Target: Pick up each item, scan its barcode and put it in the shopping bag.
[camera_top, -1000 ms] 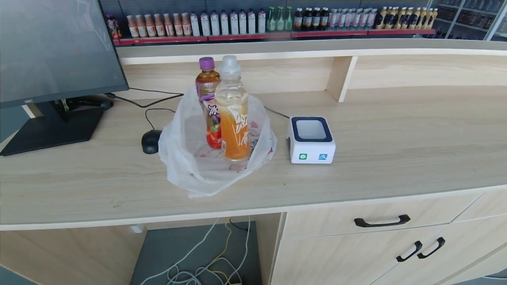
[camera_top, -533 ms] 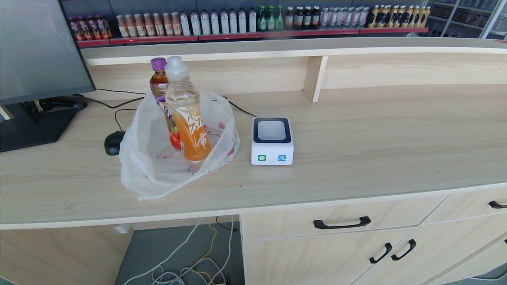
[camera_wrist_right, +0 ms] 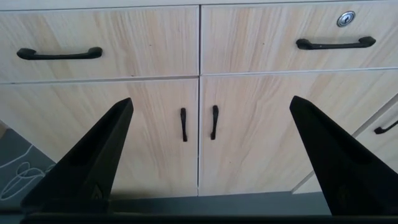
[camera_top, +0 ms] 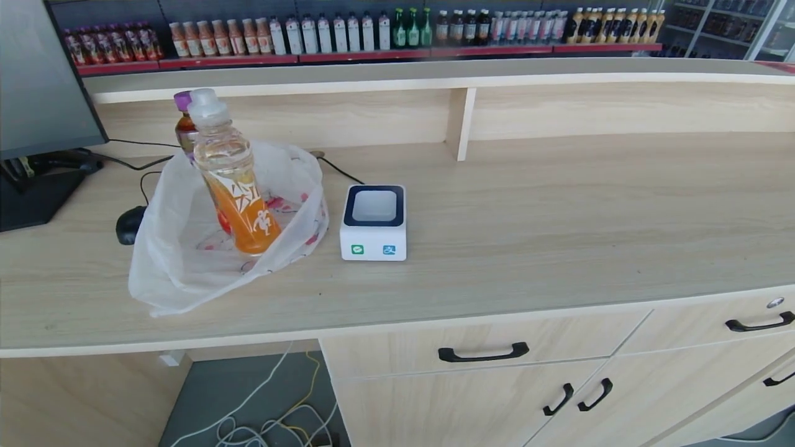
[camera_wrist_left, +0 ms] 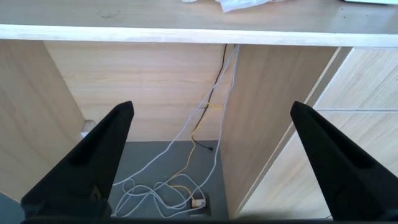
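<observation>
A translucent white shopping bag (camera_top: 186, 248) lies open on the wooden counter (camera_top: 559, 211). Two bottles stand upright inside it: an orange drink with a clear cap (camera_top: 233, 177) in front and a brown tea bottle with a purple cap (camera_top: 184, 121) behind. A white scanner box (camera_top: 373, 222) with a dark-rimmed window sits just right of the bag. My left gripper (camera_wrist_left: 211, 140) hangs open below the counter edge, facing the gap with loose cables (camera_wrist_left: 186, 180). My right gripper (camera_wrist_right: 208, 140) is open too, low in front of the cabinet doors (camera_wrist_right: 199, 130).
A black mouse (camera_top: 129, 225) and a monitor on its stand (camera_top: 37, 87) sit left of the bag. A raised shelf (camera_top: 459, 81) runs along the counter's back, with bottle racks (camera_top: 372, 31) behind. Drawers with black handles (camera_top: 483, 355) lie under the counter.
The head view has swung to the right, so bag, bottles and scanner slide left in the picture. Nothing on the counter has itself moved.
</observation>
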Available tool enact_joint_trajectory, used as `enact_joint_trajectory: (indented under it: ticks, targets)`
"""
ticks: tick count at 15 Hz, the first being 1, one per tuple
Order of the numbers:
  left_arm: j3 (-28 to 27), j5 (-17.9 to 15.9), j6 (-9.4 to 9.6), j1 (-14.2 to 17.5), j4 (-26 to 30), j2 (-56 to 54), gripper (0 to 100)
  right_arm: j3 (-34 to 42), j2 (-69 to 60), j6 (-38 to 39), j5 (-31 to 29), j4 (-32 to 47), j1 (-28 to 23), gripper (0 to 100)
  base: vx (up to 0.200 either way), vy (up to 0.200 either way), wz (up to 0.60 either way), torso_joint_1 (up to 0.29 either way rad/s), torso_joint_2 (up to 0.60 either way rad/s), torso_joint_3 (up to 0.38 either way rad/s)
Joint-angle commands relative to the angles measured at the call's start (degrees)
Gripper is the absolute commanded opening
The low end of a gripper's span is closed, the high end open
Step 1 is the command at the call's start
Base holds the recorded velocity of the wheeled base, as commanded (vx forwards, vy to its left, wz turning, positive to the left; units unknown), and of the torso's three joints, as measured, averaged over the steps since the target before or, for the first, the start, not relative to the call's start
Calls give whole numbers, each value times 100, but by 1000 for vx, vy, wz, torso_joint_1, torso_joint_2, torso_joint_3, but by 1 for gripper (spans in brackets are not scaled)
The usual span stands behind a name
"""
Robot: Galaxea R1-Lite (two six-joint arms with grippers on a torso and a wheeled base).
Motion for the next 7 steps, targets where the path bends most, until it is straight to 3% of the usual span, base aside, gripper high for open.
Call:
enact_joint_trajectory:
  ticks: [1, 7]
  targets:
    - [0, 0, -9, 14, -2, -2, 100, 2, 7, 0, -1, 2, 10, 100, 0, 0, 0, 0, 0, 0]
    - [0, 0, -9, 14, -2, -2, 100, -6, 7, 0, -1, 2, 10, 100, 0, 0, 0, 0, 0, 0]
